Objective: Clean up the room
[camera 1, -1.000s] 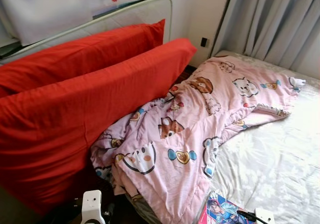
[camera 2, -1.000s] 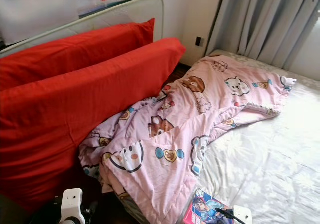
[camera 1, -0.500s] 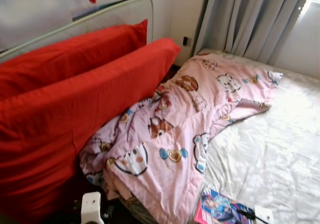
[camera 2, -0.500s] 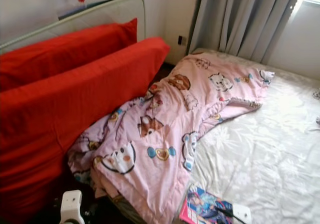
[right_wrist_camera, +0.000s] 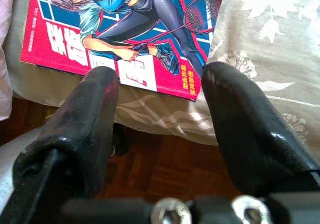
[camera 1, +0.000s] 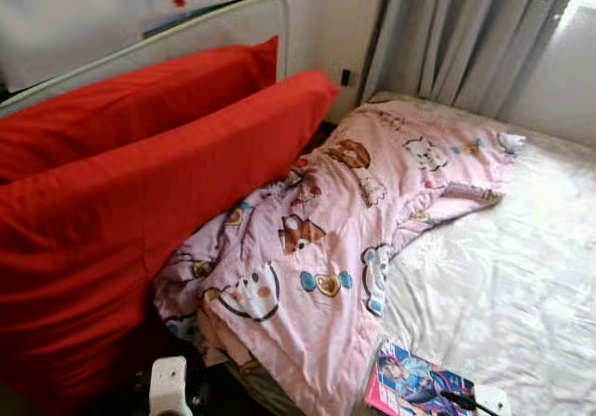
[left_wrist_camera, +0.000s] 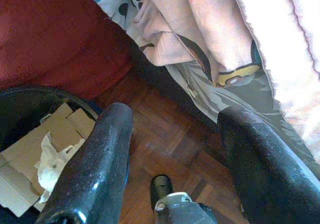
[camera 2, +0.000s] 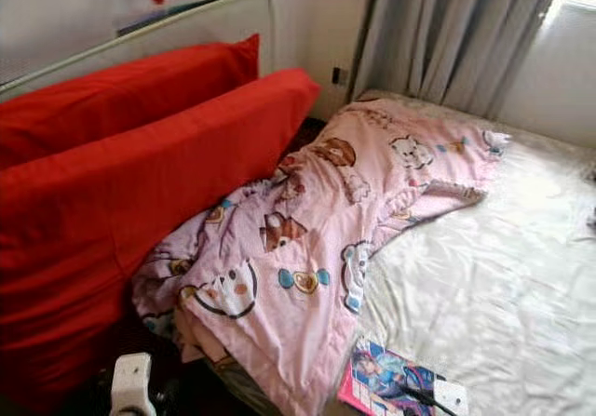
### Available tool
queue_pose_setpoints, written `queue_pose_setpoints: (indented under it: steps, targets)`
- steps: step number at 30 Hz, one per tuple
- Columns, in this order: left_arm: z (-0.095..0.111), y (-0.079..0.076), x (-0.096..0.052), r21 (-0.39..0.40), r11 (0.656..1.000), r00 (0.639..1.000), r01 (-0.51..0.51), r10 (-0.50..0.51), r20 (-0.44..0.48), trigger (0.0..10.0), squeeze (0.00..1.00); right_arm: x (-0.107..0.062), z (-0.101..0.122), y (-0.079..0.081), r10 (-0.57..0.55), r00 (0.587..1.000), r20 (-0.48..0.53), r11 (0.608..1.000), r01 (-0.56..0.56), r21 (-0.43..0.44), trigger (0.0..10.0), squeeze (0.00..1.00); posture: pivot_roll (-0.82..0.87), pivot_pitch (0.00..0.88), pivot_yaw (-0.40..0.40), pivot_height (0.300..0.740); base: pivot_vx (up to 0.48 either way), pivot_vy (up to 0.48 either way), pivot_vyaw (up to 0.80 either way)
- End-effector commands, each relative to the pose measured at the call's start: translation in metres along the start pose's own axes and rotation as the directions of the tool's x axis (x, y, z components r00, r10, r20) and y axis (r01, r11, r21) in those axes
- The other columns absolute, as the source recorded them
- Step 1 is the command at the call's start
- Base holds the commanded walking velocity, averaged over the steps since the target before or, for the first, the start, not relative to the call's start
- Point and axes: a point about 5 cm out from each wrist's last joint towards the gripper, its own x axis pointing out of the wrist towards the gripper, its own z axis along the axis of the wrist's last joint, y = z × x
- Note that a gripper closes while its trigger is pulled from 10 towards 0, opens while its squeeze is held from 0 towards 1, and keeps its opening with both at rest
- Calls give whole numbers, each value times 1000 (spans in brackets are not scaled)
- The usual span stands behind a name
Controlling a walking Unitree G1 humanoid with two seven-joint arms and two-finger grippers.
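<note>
Two red pillows [camera 1: 140, 183] stand on edge on the floor beside the bed, leaning against a pale upright mattress. A pink cartoon-print quilt [camera 1: 345, 239] lies bunched against the nearer pillow and runs across the bed toward the grey curtains [camera 1: 475, 34], its near corner hanging over the bed's edge. On the bare pale sheet just beside that corner lies a comic book [camera 1: 414, 388] with a red-edged cover, close to the bed's near edge.

The right tool [right_wrist_camera: 160, 103] hovers just off the bed's edge in front of the comic book, its fingers [right_wrist_camera: 85, 129] spread apart and empty. The left tool [left_wrist_camera: 172, 149] hangs beside the bed over the wooden floor [left_wrist_camera: 170, 149], fingers parted, holding nothing; a dark bin [left_wrist_camera: 20, 108] with cardboard and crumpled paper [left_wrist_camera: 50, 159] sits near it, beside the red pillow.
</note>
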Motion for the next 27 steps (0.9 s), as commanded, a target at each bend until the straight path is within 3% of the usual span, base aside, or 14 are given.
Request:
queue_pose_setpoints:
  steps: [1,8,15,18,27]
  targets:
    - [-5,0,-1,10,1000,1000,5,-5,-19,10000,0,1,5,-2,-4,1000,11,1000,4,1,10000,0,83,0,-43,720,0,0,0]
    - [-6,3,-2,24,1000,1000,2,-1,-22,10000,0,1,4,-1,-4,1000,6,1000,4,0,10000,0,82,0,-39,720,-177,0,0]
    - [-7,3,-3,15,1000,1000,6,-5,-25,10000,0,0,2,-2,-6,1000,4,1000,6,7,10000,0,81,0,-37,720,-81,0,-663]
    - [-9,2,-3,18,1000,999,5,-4,-38,10000,0,0,3,-2,-5,1000,15,1000,5,10,10000,0,81,0,-37,720,-366,0,0]
    - [-10,5,-3,21,1000,999,-6,7,-47,10000,0,0,3,-3,-9,1000,11,1000,8,14,10000,0,83,0,-39,720,0,0,0]
